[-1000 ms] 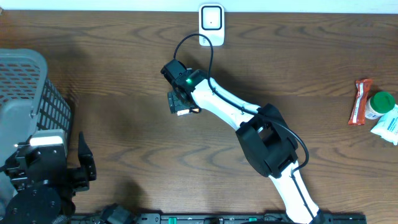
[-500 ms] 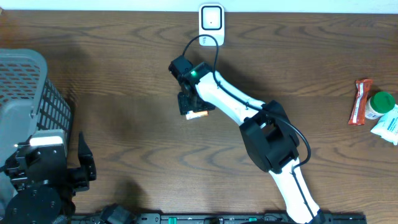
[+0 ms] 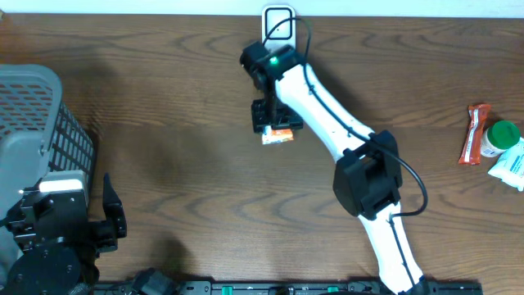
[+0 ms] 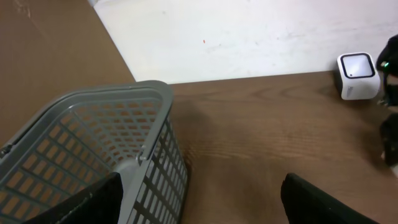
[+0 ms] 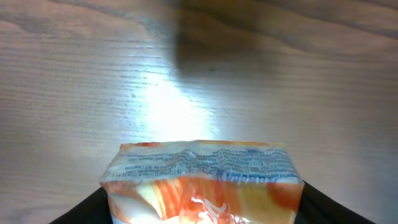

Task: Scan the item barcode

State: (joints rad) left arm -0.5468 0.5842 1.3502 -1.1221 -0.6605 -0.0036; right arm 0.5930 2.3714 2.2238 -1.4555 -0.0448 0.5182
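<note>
An orange and white snack packet (image 3: 279, 138) hangs above the table with my right gripper (image 3: 275, 127) shut on it. In the right wrist view the packet (image 5: 202, 177) fills the space between the dark fingers, its printed edge facing away. The white barcode scanner (image 3: 278, 24) stands at the table's back edge, a short way beyond the packet, and shows in the left wrist view (image 4: 357, 74) too. My left gripper (image 3: 106, 217) sits at the front left, open and holding nothing, its fingers (image 4: 93, 202) wide apart.
A grey plastic basket (image 3: 33, 123) stands at the left edge, close to the left gripper (image 4: 199, 211). At the far right lie a red bar (image 3: 473, 133), a green-capped bottle (image 3: 499, 138) and a white and teal pack (image 3: 512, 166).
The right arm has carried the packet to the right and toward the back, closer to the scanner. Its jaws narrowed on the packet. The left arm has not moved.
</note>
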